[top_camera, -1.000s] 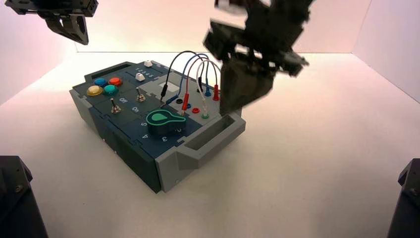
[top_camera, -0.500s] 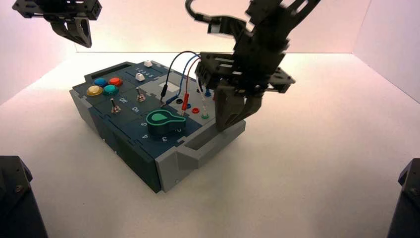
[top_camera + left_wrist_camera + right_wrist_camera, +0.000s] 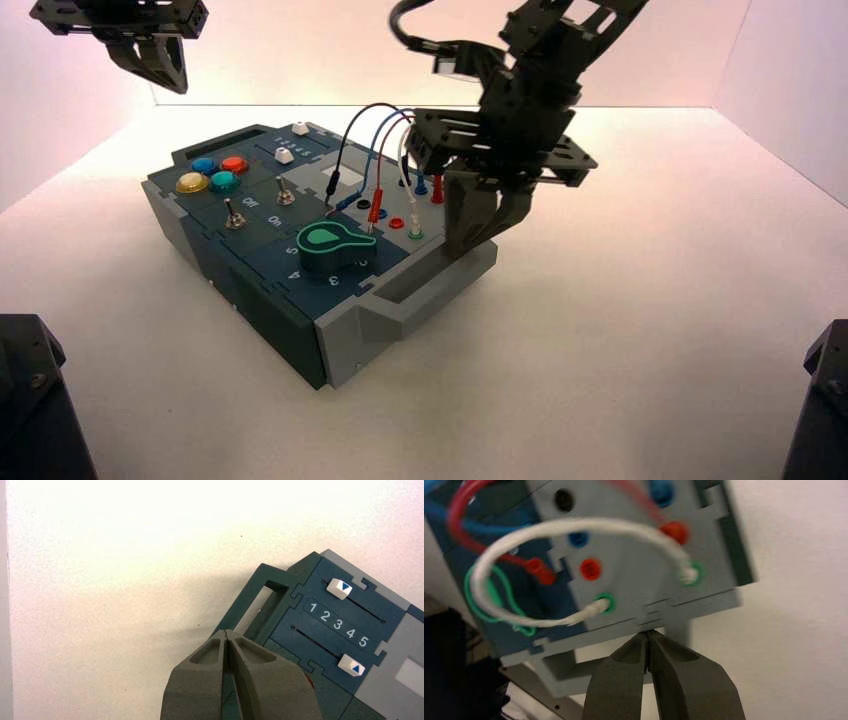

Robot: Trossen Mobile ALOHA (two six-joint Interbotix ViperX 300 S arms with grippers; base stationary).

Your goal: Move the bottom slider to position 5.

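The right gripper [image 3: 466,243], its dark fingers pressed together on nothing, is hanging tip-down over the corner of the dark blue and grey control box [image 3: 345,345]. That is the box's wired end, beside the grey side handle [image 3: 425,280]. The arm is reaching in from above with its wrist bent steeply, the tips sitting just beside the looping white wire [image 3: 574,527] and its green sockets.

The task's thing lies well apart, at the box's far end. There the white bottom slider cap with a blue triangle [image 3: 351,665] is sitting below the printed row of numerals, about level with the small white numeral 5 [image 3: 363,641]. It looks to be already in place, though the oblique angle is leaving a little doubt about its exact seating. The second white slider cap [image 3: 339,588] is resting at the other end, by the 1.

The danger now is the wiring. Any sideways or lifting move with the tips this close could be hooking a loop and pulling a plug from its socket. A careless pass over the sliders could also be nudging the cap off its mark.

The left gripper [image 3: 227,632], clenched and empty, is waiting high above the table beyond the box's far left corner.
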